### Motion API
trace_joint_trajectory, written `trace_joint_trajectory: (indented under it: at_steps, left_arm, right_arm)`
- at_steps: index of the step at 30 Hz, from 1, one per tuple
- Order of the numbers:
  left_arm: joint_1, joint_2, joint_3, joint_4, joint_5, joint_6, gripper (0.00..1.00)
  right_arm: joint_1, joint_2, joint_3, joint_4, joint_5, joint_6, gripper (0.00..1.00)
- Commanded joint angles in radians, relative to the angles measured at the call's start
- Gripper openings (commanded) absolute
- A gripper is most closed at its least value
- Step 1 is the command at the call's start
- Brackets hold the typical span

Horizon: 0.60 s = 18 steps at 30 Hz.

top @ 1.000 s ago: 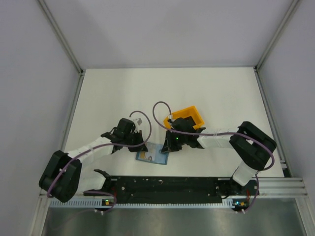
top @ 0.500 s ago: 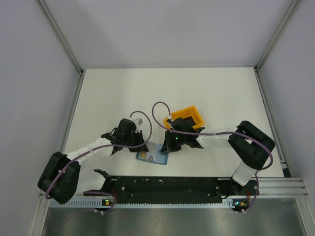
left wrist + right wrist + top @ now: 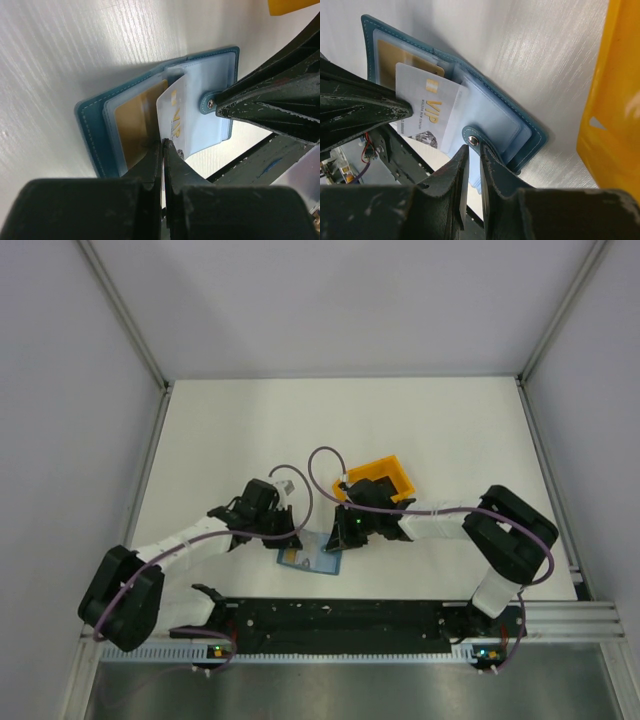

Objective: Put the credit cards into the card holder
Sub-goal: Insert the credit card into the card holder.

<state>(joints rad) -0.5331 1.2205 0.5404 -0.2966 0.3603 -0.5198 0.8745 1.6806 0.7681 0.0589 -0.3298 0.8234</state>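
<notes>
The teal-blue card holder (image 3: 312, 559) lies open on the table near the front edge, between both grippers. My left gripper (image 3: 163, 142) is shut on a white VIP credit card (image 3: 175, 107), whose far end is tucked into a clear sleeve of the holder (image 3: 92, 125). A yellowish gold card (image 3: 131, 125) sits in the neighbouring sleeve. My right gripper (image 3: 474, 150) is shut on the holder's snap strap (image 3: 471, 138) and holds that flap. The white card (image 3: 427, 107) and gold card (image 3: 405, 56) also show in the right wrist view. Other cards are hidden from view.
The orange tray (image 3: 385, 478) stands just behind the right gripper (image 3: 343, 538) and fills the right edge of the right wrist view (image 3: 615, 100). The black front rail (image 3: 340, 615) runs close below the holder. Grey walls enclose the table.
My left gripper has edged slightly right toward the holder with the white card. The right arm and the holder have hardly moved.
</notes>
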Motion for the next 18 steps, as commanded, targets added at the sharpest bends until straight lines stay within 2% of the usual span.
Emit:
trace_joint_trajectory:
  at_steps: [1, 8, 18]
  left_arm:
    - [-0.028, 0.045, -0.014, 0.03, 0.017, -0.011, 0.0]
    - [-0.056, 0.094, 0.018, 0.016, -0.027, -0.019, 0.0]
    - [-0.096, 0.123, -0.037, 0.145, -0.063, -0.206, 0.0]
  right_arm:
    - [0.009, 0.039, 0.011, -0.054, 0.06, -0.02, 0.16]
    - [0.009, 0.039, 0.01, -0.053, 0.06, -0.018, 0.16]
    - [0.009, 0.016, -0.007, -0.033, 0.074, -0.013, 0.18]
